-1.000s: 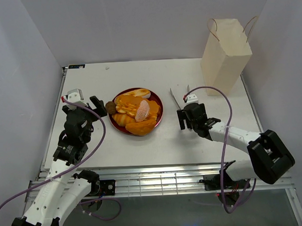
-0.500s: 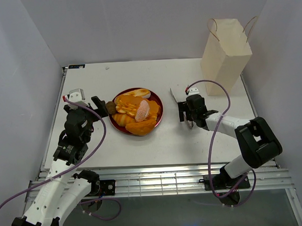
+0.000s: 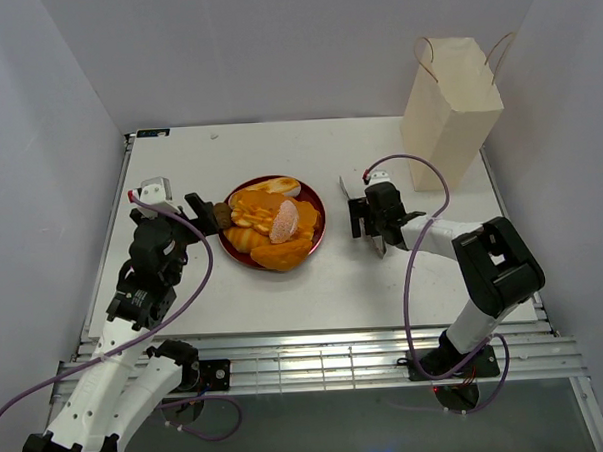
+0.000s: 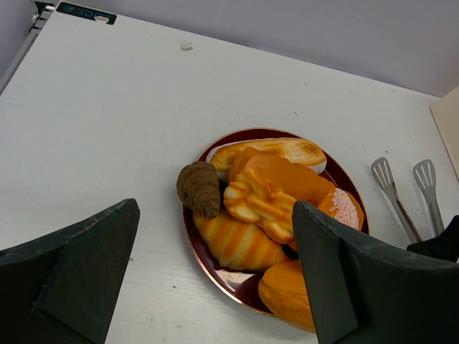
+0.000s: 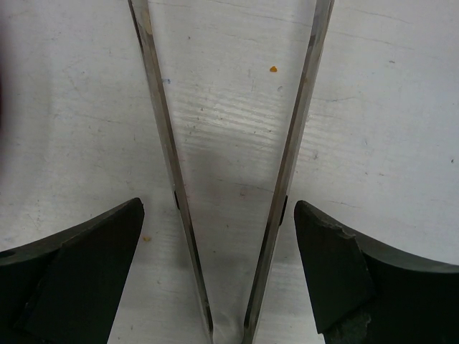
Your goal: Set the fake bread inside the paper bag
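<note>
The fake bread [image 3: 269, 223] is piled on a dark red plate [image 3: 317, 203] at the table's middle; the left wrist view shows a croissant [image 4: 237, 240], a brown bun [image 4: 199, 188] on the plate's left rim and a long loaf [image 4: 269, 150]. The tall cream paper bag [image 3: 450, 109] stands upright at the far right. My left gripper [image 3: 207, 214] is open and empty, just left of the plate by the brown bun. My right gripper [image 3: 369, 223] is open, low over the metal tongs [image 5: 287, 158], its fingers [image 5: 72, 265] outside both arms of the tongs.
The tongs lie between the plate and the bag; their spoon ends show in the left wrist view [image 4: 401, 188]. Grey walls close in the table on three sides.
My right gripper has moved away from me and slightly left, onto the tongs. My left gripper has hardly moved. The bread and the bag have not moved.
</note>
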Action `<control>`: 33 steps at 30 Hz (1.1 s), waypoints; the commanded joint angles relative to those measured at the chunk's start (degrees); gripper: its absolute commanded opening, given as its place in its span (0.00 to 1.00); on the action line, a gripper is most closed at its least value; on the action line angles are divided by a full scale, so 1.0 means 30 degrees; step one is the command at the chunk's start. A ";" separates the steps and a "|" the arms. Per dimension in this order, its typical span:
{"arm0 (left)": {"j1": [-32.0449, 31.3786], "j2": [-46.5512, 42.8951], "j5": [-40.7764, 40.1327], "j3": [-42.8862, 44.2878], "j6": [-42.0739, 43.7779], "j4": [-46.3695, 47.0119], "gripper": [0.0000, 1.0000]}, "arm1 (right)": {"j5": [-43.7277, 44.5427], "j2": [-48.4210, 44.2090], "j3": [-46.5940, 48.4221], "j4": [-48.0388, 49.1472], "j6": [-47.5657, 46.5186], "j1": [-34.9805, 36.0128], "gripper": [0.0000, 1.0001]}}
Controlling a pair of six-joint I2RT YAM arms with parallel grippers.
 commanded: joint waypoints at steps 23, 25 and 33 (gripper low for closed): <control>-0.0510 -0.0008 0.0324 -0.0293 0.0310 0.0194 0.98 | -0.1402 0.1532 0.1316 0.0631 0.0432 -0.1237 0.91; -0.0540 -0.0008 0.0324 -0.0293 0.0311 0.0194 0.98 | -0.1432 0.1620 0.1491 0.0572 0.0403 -0.1237 0.89; -0.0686 -0.0271 0.0529 -0.0410 0.0545 0.0340 0.98 | -0.1433 0.1709 0.1727 -0.0041 0.0139 -0.1237 0.80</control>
